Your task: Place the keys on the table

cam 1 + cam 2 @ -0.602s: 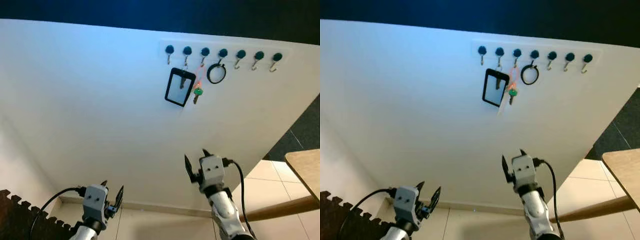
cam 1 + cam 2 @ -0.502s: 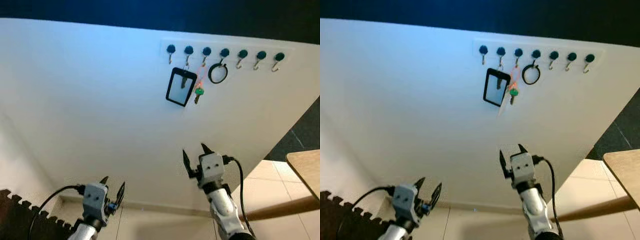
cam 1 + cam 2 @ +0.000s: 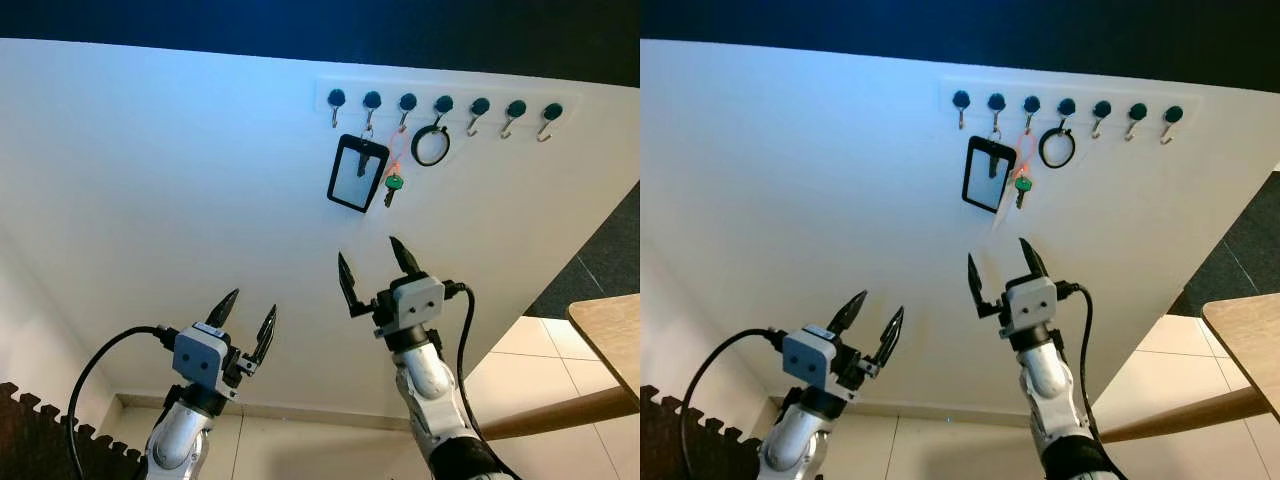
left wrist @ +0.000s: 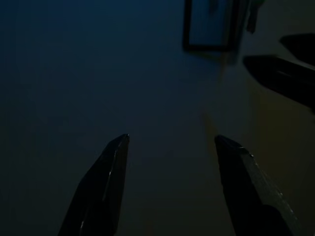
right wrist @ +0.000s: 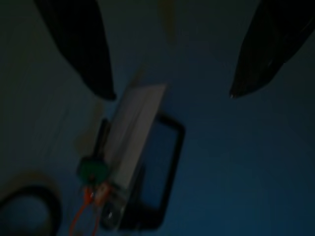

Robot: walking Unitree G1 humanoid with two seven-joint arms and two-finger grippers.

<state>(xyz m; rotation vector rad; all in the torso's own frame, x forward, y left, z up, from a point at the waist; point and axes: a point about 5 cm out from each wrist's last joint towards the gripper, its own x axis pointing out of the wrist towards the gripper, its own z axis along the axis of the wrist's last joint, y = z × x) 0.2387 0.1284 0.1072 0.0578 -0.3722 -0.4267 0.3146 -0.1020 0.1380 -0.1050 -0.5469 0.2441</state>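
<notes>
Keys (image 3: 394,186) — one green-headed key on an orange loop, hanging from the third hook of a hook rail (image 3: 440,104) high on the white wall (image 3: 180,180). Just beside them on the robot's left, a black-framed card holder (image 3: 357,174) dangling from the second hook; just to the right, a black ring (image 3: 432,147) on the fourth hook. Three hooks further right bare, likewise the first.

Right gripper (image 3: 377,266) raised in front of the wall, below the keys and well apart from them, fingers spread wide and pointing up, nothing between them. Black cable (image 3: 464,330) looping off its grey housing. Seen along its own fingers in the dim right wrist view: the green key head (image 5: 92,170) with the orange loop, the card holder (image 5: 162,162) next to it, part of the black ring (image 5: 29,204), and both dark fingertips (image 5: 81,44) far apart, short of all three.

Left gripper (image 3: 246,315) lower and further to the robot's left, also lifted toward the wall, fingers parted and holding nothing. Very dark left wrist view — two fingertips (image 4: 106,182) apart, the card holder (image 4: 209,24) faint beyond them.

Wooden table (image 3: 608,335) edge at the right, over pale floor tiles (image 3: 520,360). Dark foam mat (image 3: 35,440) with a toothed edge at the lower left corner.
</notes>
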